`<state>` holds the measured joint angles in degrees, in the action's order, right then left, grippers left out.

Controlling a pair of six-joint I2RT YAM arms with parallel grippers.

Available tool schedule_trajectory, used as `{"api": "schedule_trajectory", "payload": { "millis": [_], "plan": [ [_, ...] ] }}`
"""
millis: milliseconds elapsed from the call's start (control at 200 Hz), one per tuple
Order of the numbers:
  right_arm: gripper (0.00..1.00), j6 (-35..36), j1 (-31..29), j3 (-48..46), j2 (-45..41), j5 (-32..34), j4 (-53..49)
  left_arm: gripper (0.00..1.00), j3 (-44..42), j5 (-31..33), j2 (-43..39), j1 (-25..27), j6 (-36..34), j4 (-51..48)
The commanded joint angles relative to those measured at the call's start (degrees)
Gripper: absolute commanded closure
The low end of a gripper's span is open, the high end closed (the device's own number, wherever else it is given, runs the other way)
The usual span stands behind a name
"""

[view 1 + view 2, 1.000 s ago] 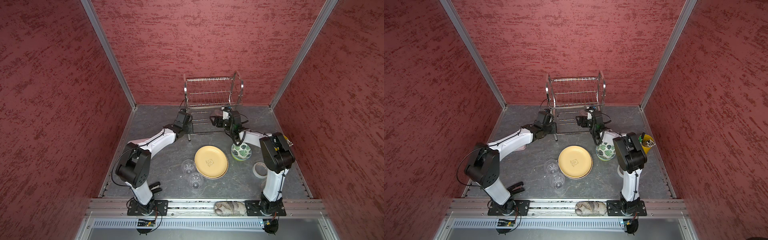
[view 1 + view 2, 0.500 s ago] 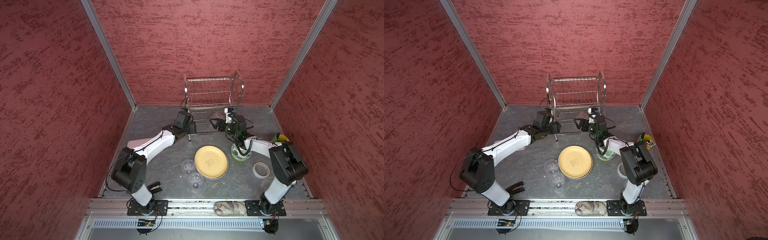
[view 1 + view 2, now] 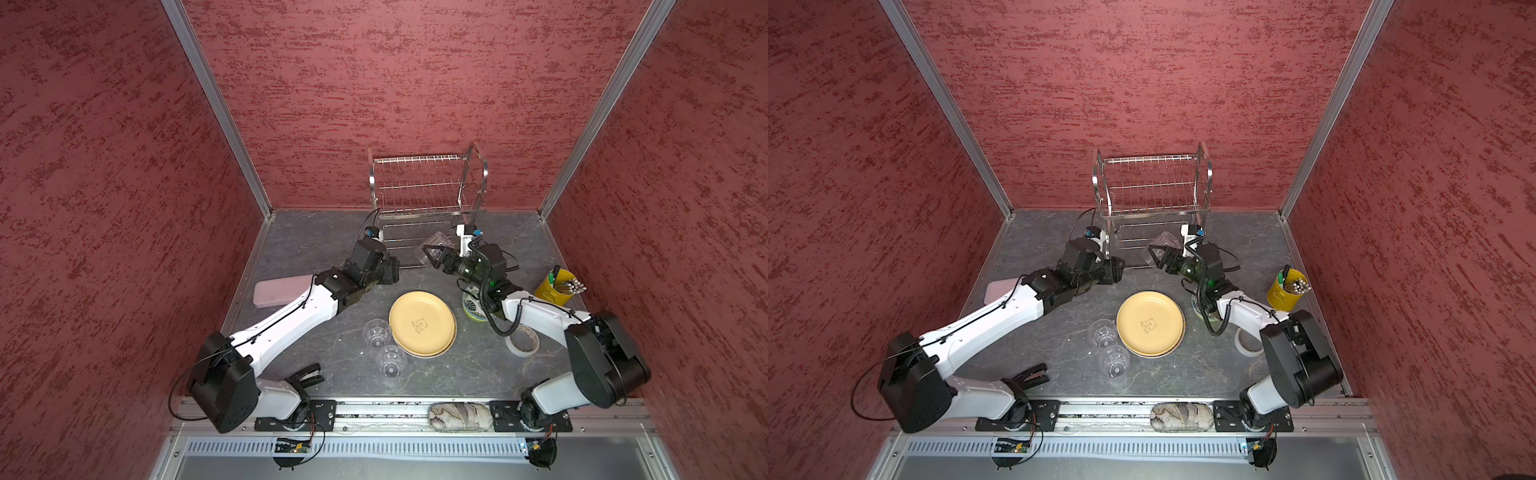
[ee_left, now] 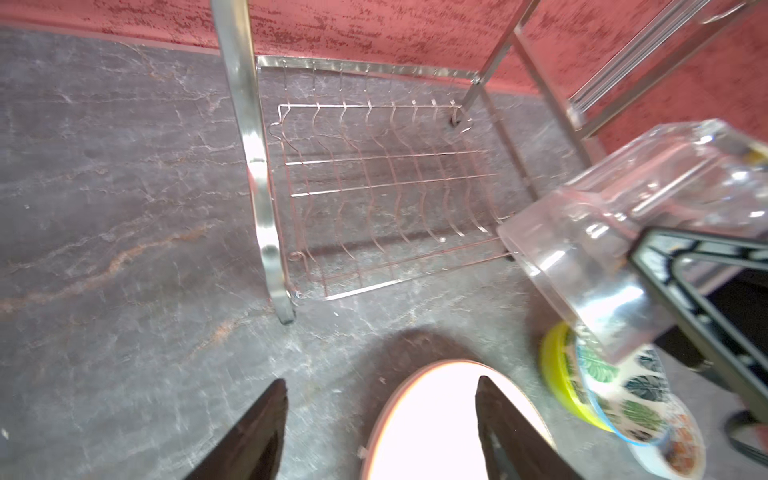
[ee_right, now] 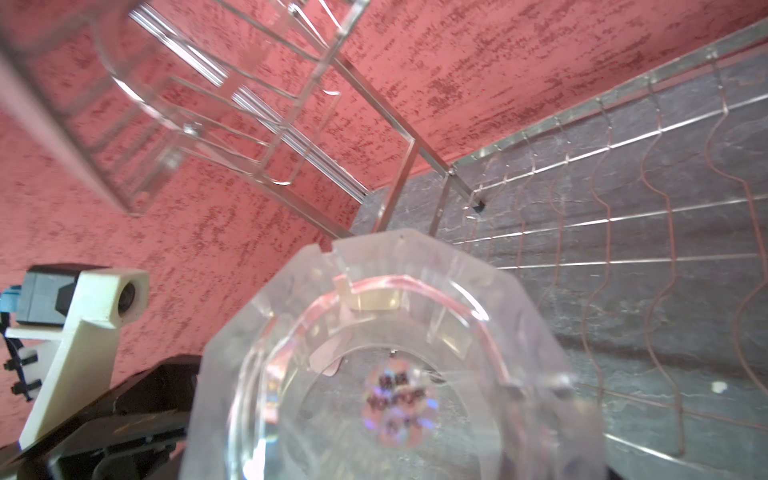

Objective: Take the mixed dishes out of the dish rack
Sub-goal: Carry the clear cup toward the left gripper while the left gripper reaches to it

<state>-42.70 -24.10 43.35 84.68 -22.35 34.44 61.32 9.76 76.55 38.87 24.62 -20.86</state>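
The steel dish rack [image 3: 424, 187] [image 3: 1150, 187] stands at the back wall, and its wire tiers show no dishes. My right gripper [image 3: 432, 255] [image 3: 1156, 255] is shut on a clear tumbler [image 3: 434, 245] [image 3: 1163, 245] [image 4: 602, 249] [image 5: 395, 374], held tilted just in front of the lower tier's right end. My left gripper [image 3: 392, 270] [image 3: 1119, 270] [image 4: 380, 386] is open and holds nothing, raised beside the rack's front left leg. On the table lie the tan-yellow bear plate [image 3: 422, 323] [image 3: 1150, 323], two clear tumblers [image 3: 377, 332] [image 3: 390, 360] and the green-leaf bowl [image 3: 473, 307] [image 4: 623, 395] nested in the lime-green bowl [image 4: 557, 374].
A yellow bucket of utensils [image 3: 557, 286] stands at the right edge and a roll of tape [image 3: 521, 340] lies near the right arm. A flat pink box [image 3: 282, 291] lies at the left under my left arm. A rolled cloth [image 3: 459, 415] rests on the front rail.
My left gripper has opened beside the rack's left leg. My right gripper has drawn the tumbler slightly forward from the rack, and that arm's elbow has swung outward to the right.
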Motion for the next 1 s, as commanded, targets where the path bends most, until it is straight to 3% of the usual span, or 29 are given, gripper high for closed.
{"api": "schedule_trajectory", "payload": {
  "millis": [0, 276, 546, 706, 997],
  "plan": [
    [0.67, -2.72, -0.74, -1.23, -4.59, -0.15, 4.39, 0.21, -1.43, 2.46, -3.62, 2.43, 2.02, -0.86],
    [0.68, -8.04, -1.46, -4.22, -9.60, -2.63, 7.25, 0.00, -3.14, -2.02, -7.73, 6.74, 6.26, 3.76],
    [0.68, -12.54, -1.57, -5.12, -10.97, -5.22, 9.79, 0.00, -7.41, -13.96, -8.91, 9.03, 8.45, 19.40],
    [0.68, -15.17, -1.65, -5.66, -11.38, -6.53, 12.41, 0.00, -8.28, -16.79, -8.80, 8.52, 10.04, 24.41],
    [0.69, -20.38, -1.72, -7.55, -12.26, -7.89, 17.71, 0.26, -7.61, -21.86, -5.82, 6.68, 12.35, 32.41]
  ]
}}
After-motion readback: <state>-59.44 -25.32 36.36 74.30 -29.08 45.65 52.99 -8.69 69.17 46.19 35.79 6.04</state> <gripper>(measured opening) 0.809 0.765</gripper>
